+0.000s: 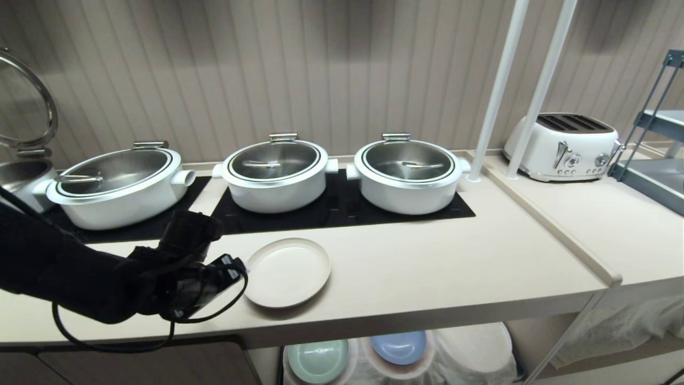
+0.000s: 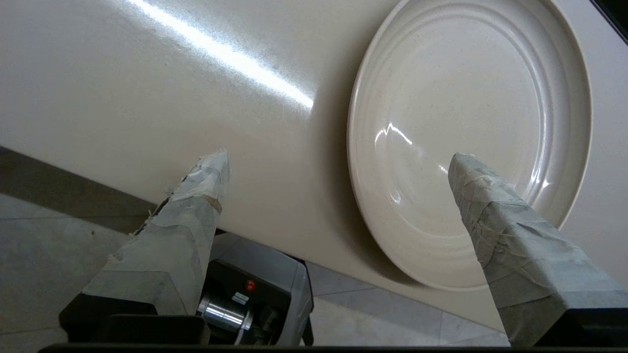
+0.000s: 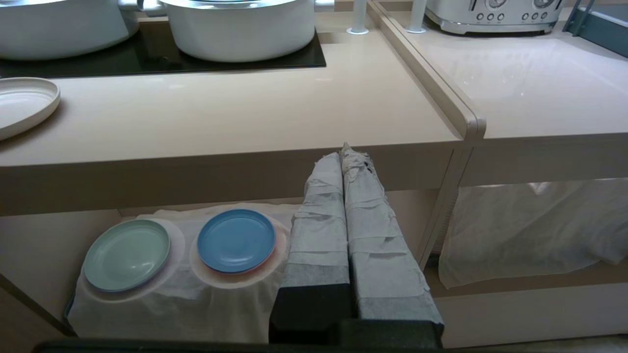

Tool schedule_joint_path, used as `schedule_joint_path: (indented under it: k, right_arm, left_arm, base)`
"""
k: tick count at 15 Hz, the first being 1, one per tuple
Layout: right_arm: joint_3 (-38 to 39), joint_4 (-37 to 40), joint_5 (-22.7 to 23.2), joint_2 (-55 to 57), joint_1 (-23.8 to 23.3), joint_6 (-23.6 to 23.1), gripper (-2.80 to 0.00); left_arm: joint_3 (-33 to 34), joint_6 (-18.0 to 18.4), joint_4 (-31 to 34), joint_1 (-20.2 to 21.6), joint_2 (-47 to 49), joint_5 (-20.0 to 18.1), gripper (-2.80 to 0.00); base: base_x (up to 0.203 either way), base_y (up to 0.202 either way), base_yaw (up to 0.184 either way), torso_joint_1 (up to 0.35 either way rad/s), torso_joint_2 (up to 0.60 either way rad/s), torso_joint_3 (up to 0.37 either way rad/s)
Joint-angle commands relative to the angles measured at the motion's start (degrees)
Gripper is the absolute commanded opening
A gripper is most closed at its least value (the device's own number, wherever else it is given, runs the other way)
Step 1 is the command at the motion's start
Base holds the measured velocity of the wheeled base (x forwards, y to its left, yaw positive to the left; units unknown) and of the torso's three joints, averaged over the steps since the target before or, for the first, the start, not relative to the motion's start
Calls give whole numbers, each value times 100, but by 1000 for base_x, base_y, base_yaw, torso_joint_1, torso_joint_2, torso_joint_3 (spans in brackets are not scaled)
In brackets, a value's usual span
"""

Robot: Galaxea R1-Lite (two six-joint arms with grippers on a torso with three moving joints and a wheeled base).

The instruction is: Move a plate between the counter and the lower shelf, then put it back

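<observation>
Resting near counter (image 1: 427,267) front edge, plate (image 1: 287,271) is straddled by left gripper (image 2: 338,162), fingers spread, nothing held. Rim to be pinched squarely, lifted level. Right gripper (image 3: 347,154) clenched, parked.

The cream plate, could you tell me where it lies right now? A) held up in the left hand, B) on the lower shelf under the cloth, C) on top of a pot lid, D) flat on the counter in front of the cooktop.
D: the plate rests flat on the counter, with the left hand open and not gripping it.

Counter (image 1: 427,267) with plate (image 1: 287,272), four pots (image 1: 275,174)
</observation>
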Motion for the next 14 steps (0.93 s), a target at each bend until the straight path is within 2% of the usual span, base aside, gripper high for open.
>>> schedule_joint_path:
  k: [1, 5, 6, 11, 14]
  right_arm:
    - [0, -1, -2, 0, 0, -1, -280]
    - [0, -2, 0, 0, 0, -1, -280]
    - [0, 6, -1, 0, 0, -1, -280]
    - [0, 5, 0, 0, 0, -1, -280]
    - [0, 6, 0, 0, 0, -1, -280]
  left_arm:
    - [172, -26, -8, -3, -400, 11, 0]
    - [489, -32, -8, -14, -854, 12, 0]
    - [584, -29, -8, -15, -970, 12, -280]
    - [927, -28, 0, -3, -1466, 11, -280]
    - [1069, 7, 37, 14, -1836, 282, -280]
  base:
    - [0, 0, 0, 0, 0, 0]
    - [0, 0, 0, 0, 0, 0]
    - [0, 0, 0, 0, 0, 0]
    - [0, 0, 0, 0, 0, 0]
    - [0, 0, 0, 0, 0, 0]
